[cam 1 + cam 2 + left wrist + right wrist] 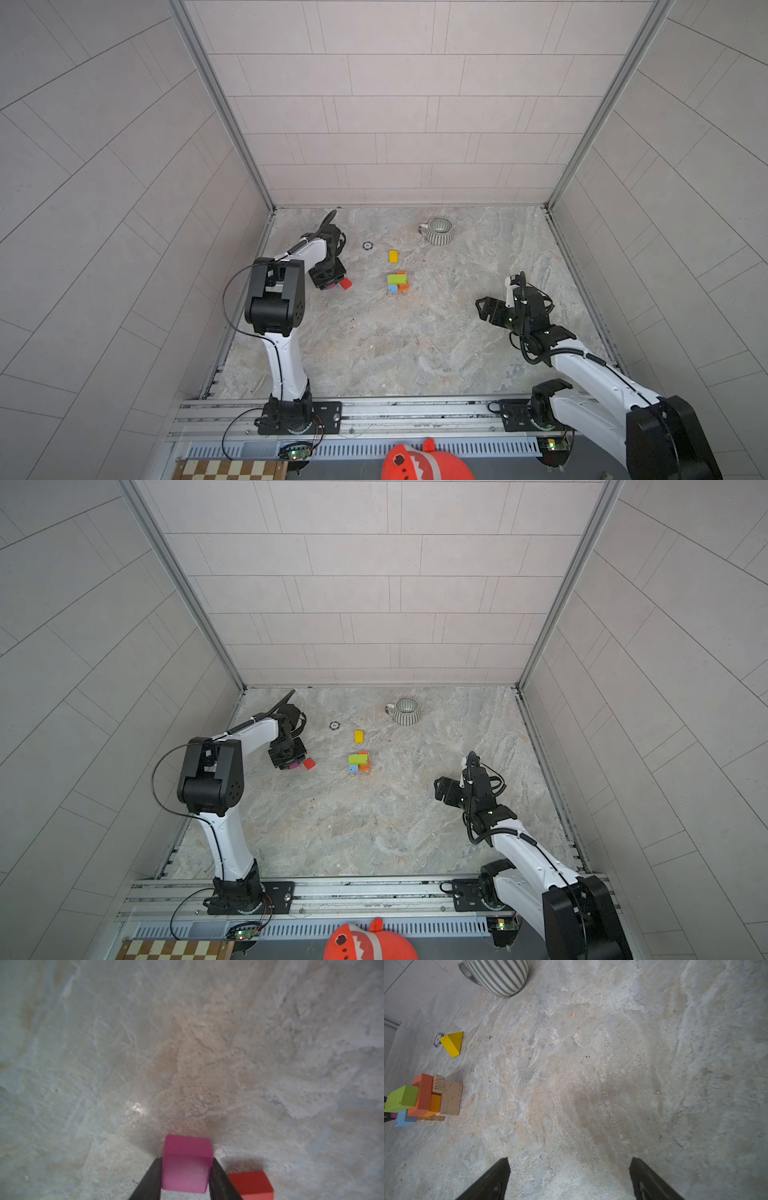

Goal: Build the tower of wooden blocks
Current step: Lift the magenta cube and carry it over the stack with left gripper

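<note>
Magenta block [187, 1165], one, sits on the table [374, 353] with the left fingers [151, 1182] pressed against both its sides. One red block [250, 1184] lies just beside it, crowding one finger. Mid-table stands the tower [397, 283]: one green, one blue, two orange and at least two tan bricks. One yellow block [393, 256] lies loose behind it. One ring [368, 245] and one striped mug [438, 231] sit farther back. Right fingers [494, 1182] hang wide and empty, well apart from the tower.

Top views overhead, whole table [395, 353]; wrist views close, low.
</note>
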